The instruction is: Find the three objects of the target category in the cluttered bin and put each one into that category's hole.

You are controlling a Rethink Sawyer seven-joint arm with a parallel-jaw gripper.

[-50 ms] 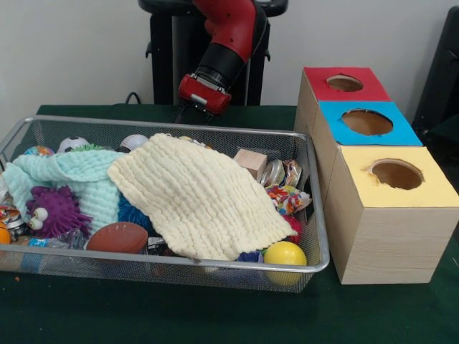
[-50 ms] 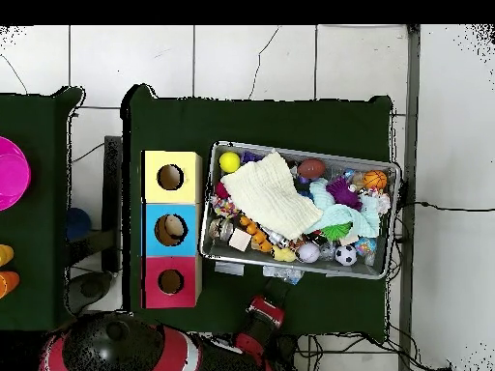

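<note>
The claw [image 1: 203, 97] hangs behind the bin's [image 1: 321, 236] far rim, outside it; it is released. The bin's toys lie in front of it, largely under a cream cloth [image 1: 197, 197]. The three holed boxes [image 1: 387, 215] stand just beside the bin.

The cream cloth [image 1: 197, 197] hides much of the bin's [image 1: 319, 236] contents. The gripper's [image 1: 204, 94] fingers are hard to make out behind the bin's rim.

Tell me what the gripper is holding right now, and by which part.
Cannot be told: the gripper hangs behind the bin's far rim, its tip hard to make out in both views. No object shows in it.
</note>
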